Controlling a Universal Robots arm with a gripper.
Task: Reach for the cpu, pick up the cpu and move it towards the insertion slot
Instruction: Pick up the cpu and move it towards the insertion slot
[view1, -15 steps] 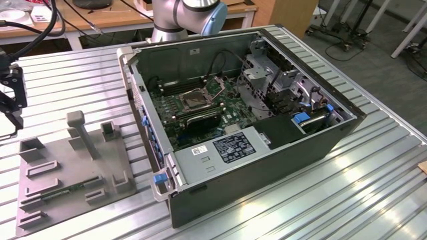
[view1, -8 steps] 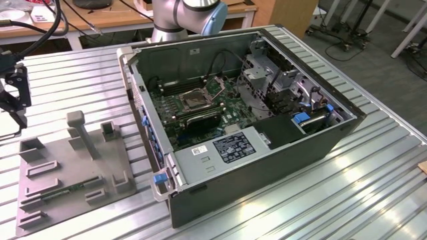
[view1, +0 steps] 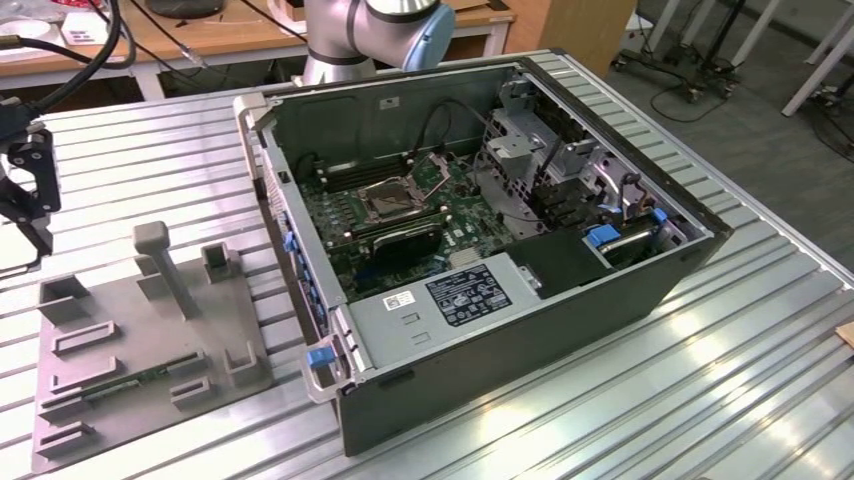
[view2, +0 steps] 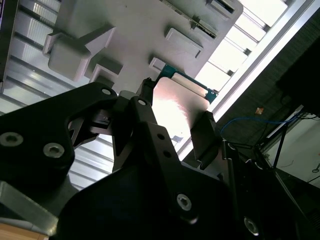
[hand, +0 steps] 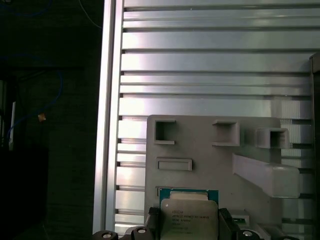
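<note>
Grip looks set: black metal gripper (view2: 175, 117) has its jaws closed narrow on two opposite edges of the cpu (view2: 176, 102), a small flat square chip with a pale silvery metal top and a green board rim. It is held high above the matte grey moulded fixture tray (hand: 200, 145), which has raised pockets and posts.

In the exterior view the gripper (view1: 27, 170) sits at the exterior view's left edge, mid-height, over the ribbed aluminium table (view1: 747, 330). The insertion slot (view1: 388, 200), a square dark-centred socket with a silvery frame, lies inside the open black sheet-metal computer case (view1: 534, 320) at frame centre, well apart from the gripper.

Likely early in the carry. To do it well: hold the chip flat with an even pinch, since the smooth lid looks slippery. Travel high enough to clear the tray posts and the case wall.
</note>
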